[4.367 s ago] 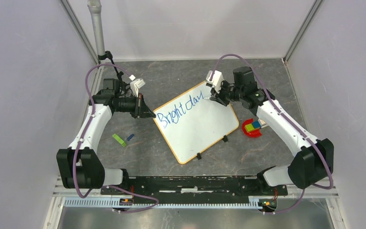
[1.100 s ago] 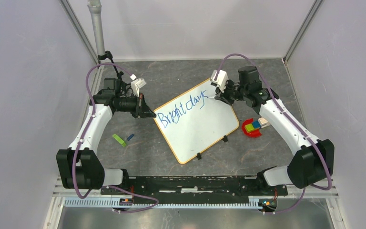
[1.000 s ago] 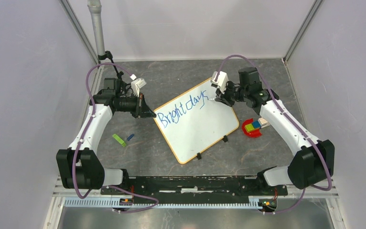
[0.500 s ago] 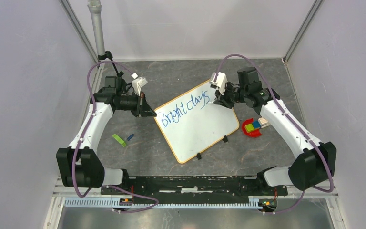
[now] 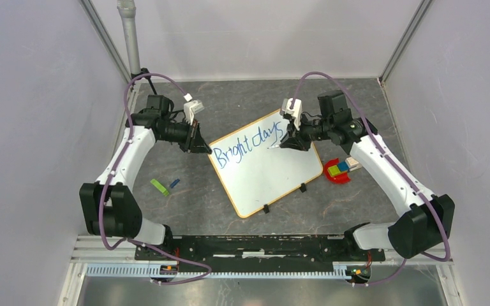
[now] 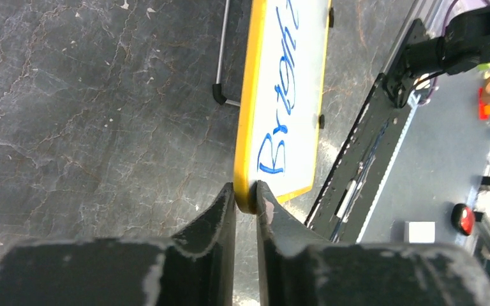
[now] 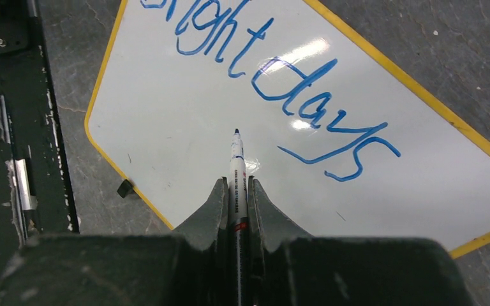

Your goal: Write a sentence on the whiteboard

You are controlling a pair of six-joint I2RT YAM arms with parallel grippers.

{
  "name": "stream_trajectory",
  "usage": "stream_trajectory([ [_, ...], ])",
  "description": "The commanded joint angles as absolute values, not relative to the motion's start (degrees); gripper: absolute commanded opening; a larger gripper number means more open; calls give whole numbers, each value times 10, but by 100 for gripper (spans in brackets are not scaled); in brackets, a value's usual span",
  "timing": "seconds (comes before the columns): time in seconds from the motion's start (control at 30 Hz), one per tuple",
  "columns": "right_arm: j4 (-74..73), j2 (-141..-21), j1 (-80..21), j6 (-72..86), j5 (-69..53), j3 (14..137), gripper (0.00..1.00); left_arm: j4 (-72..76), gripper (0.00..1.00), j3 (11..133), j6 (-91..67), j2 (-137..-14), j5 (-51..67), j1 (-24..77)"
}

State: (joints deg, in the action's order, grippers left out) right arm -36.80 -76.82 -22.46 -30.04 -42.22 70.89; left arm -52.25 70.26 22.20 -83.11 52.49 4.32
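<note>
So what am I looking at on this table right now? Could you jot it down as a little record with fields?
whiteboard: yellow frame, turned askew on the grey table
writing: "Bright days" in blue, one line
left gripper: closed on the board's corner
right gripper: shut on a marker
marker tip: just below "days"; contact with the board unclear
elsewhere: red dish with coloured blocks right of the board, green piece left of it

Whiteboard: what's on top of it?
There's blue writing, "Bright days". The right claw holds a marker over the whiteboard. The table under it is covered.
</note>
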Motion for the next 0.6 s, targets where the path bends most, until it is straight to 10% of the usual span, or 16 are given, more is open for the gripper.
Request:
stream_trajectory([
  [0.0,-348,-766,-238,-268,-455,734,0,-548,27,709,290,-830,482,52],
  [0.27,-332,-749,-273,-252,-412,707,0,-498,64,665,214,-780,529,7],
  [0.57,-322,-718,-340,-264,-386,666,0,-423,81,588,122,-722,607,-54],
])
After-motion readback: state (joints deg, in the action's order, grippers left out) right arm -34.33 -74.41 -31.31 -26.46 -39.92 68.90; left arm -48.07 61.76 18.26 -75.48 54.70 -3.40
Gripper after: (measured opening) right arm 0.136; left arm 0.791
